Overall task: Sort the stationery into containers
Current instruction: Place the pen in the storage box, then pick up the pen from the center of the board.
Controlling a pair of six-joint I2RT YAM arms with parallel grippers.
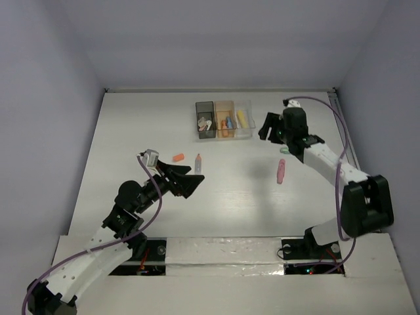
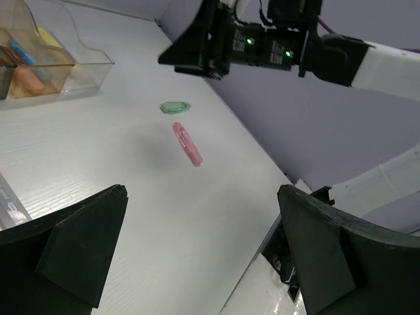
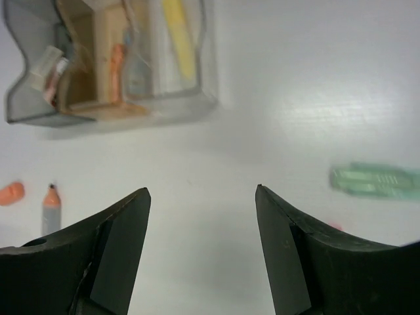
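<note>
The three joined containers stand at the back centre: a dark grey bin, an orange bin and a clear bin, each with stationery inside. A pink marker and a mint green marker lie on the table to the right. An orange eraser and a grey marker with an orange tip lie left of centre. My left gripper is open and empty just below the grey marker. My right gripper is open and empty, right of the clear bin.
The left wrist view shows the pink marker, the mint marker and the right gripper above them. The right wrist view shows the bins, the eraser, the grey marker and the mint marker.
</note>
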